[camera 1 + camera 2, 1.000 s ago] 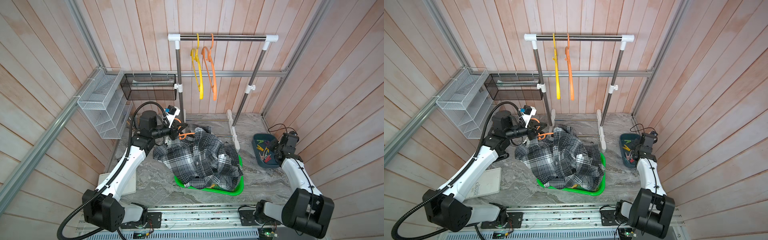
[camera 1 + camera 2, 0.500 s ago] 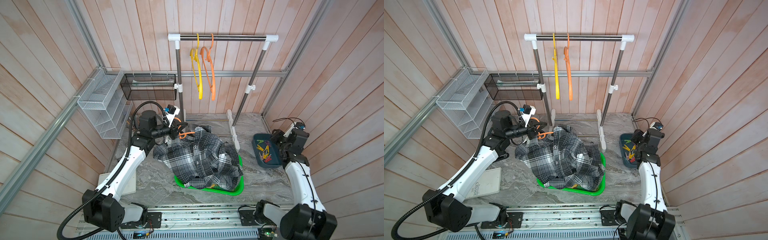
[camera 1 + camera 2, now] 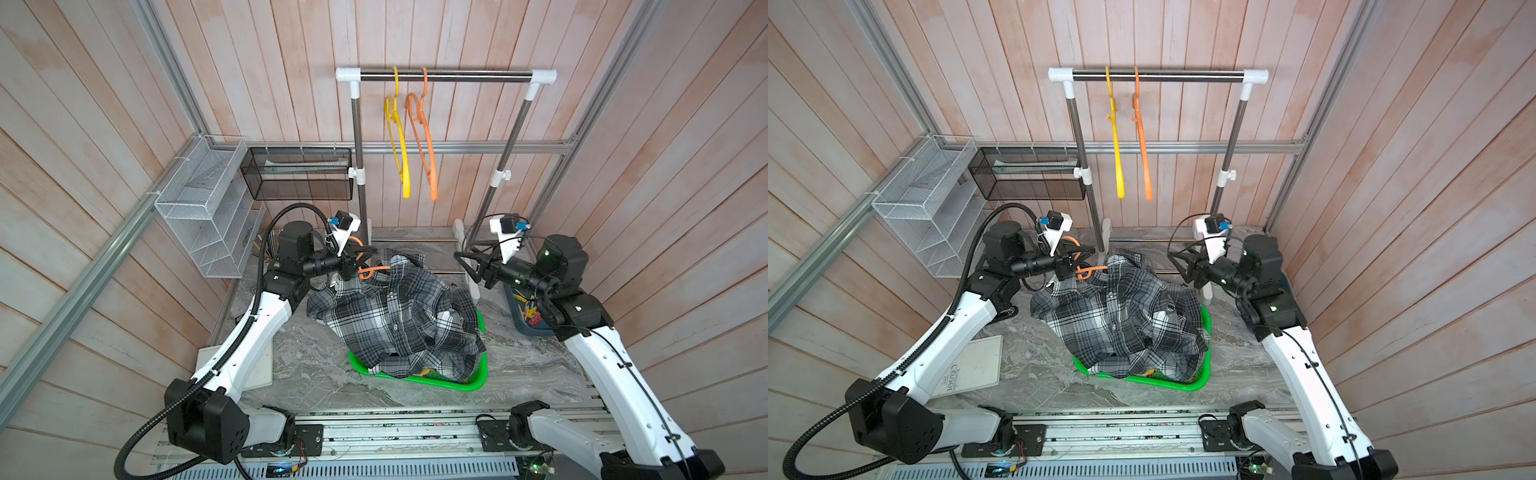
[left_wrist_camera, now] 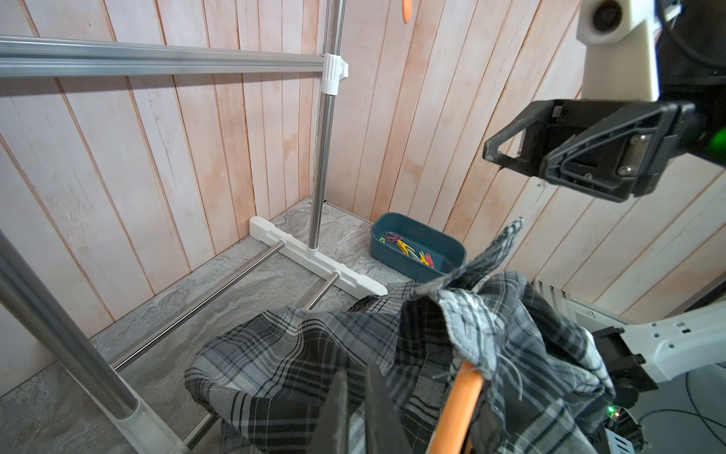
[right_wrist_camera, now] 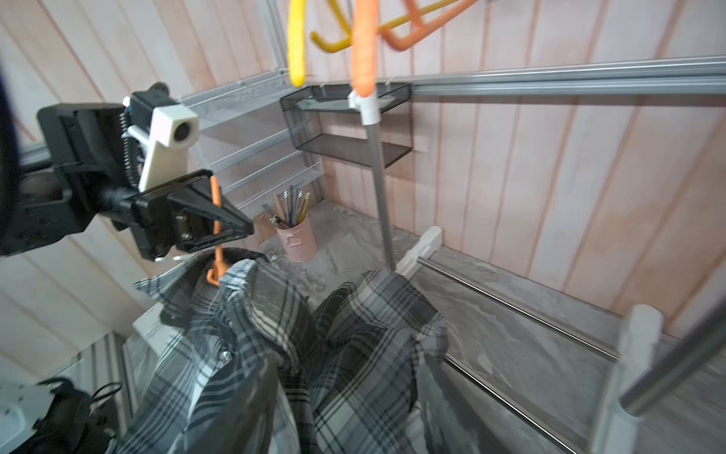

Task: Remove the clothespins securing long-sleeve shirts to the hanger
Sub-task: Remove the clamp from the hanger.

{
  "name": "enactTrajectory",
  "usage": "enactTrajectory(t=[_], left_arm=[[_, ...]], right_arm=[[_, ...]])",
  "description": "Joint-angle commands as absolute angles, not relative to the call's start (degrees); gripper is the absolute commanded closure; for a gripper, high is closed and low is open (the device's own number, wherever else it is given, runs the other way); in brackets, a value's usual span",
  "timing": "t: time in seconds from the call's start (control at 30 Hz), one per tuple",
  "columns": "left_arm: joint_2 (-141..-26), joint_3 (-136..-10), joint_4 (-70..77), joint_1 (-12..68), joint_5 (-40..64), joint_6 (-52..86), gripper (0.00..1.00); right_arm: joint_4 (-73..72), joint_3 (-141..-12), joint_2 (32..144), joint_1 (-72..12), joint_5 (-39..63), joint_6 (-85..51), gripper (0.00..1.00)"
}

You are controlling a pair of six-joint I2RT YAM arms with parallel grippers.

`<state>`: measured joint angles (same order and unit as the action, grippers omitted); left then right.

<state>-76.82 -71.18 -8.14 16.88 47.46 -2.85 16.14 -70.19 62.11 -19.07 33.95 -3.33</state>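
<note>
At the plaid shirt's [image 3: 395,320] three o'clock the right hand [image 3: 464,268], up from the bin [image 4: 396,261], gapes empty, clothespin seemingly dropped; left hand [image 5: 244,230] grips the orange hanger [image 3: 374,269].

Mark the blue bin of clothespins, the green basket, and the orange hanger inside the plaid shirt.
blue bin [image 4: 396,261]: left wrist view, near outer wall.
green basket [image 3: 1175,386]: a top view, front rim.
orange hanger [image 3: 1091,271]: a top view, exposed curved part.

Pinkish plank walls [image 3: 270,62] (grey marbled floor [image 3: 316,365]).
</note>
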Motion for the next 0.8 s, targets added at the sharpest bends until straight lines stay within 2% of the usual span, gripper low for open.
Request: enactTrajectory(t=[0.0, 0.43, 0.67, 0.77], left_arm=[[-76.2, -71.1, -7.8, 16.7, 49.8, -3.8, 1.0], [-76.9, -71.7, -7.2, 16.7, 50.4, -3.7, 1.0], [-76.6, -71.3, -8.8, 16.7, 49.2, -5.4, 1.0], [-76.4, -70.9, -8.5, 16.7, 49.0, -5.4, 1.0]], right_arm=[[24.8, -74.4, 67.2, -23.9, 33.0, 4.5, 0.42], [30.6, -83.0, 79.3, -32.7, 32.9, 10.8, 0.44], [28.8, -83.4, 74.8, -32.4, 29.3, 10.4, 0.43], [30.0, -85.2, 73.4, -31.3, 31.0, 10.5, 0.42]])
